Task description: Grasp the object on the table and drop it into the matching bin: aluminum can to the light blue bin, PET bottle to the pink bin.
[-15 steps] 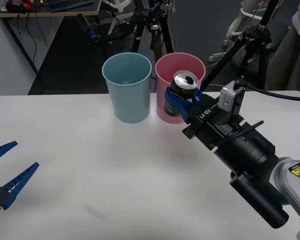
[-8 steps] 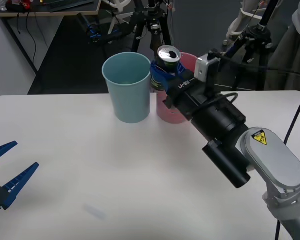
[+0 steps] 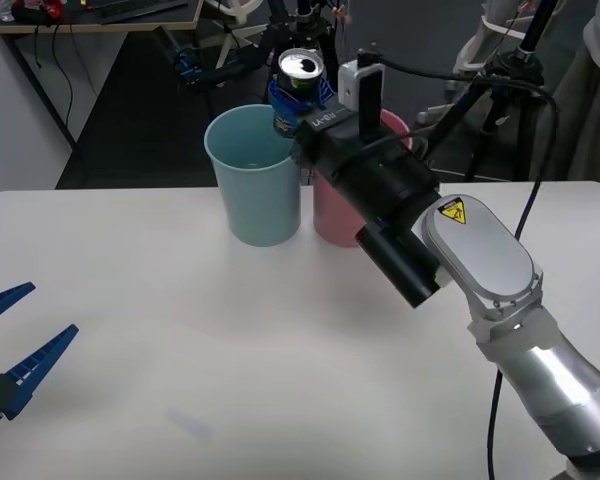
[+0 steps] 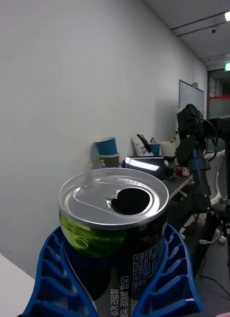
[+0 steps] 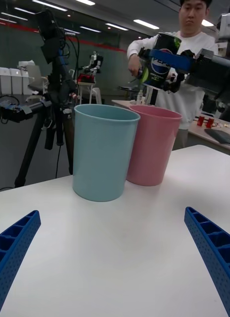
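left gripper (image 3: 10, 350) parked at the near left edge of the white table (image 3: 160, 330), fingers spread wide, holding nothing. mid table bare. further back the light blue bin (image 3: 254, 175) and pink bin (image 3: 332, 215) stand upright side by side, touching or nearly so, blue on the robot's left. right gripper (image 3: 298, 98) reaches across over the pink bin, blue ribbed fingers clamped on the sides of the aluminum can (image 3: 299, 85), can upright, opened top facing up, well clear of the table. from the front view the can hangs at the blue bin's rim on the pink-bin side, not centred over the mouth; left wrist view puts it above the pink bin. step in hand: carry to the blue bin, looks almost done. next move likely a bit more travel toward the robot's left so the can sits fully over the blue opening, then release. letting go here risks clipping the rim or dropping into pink.
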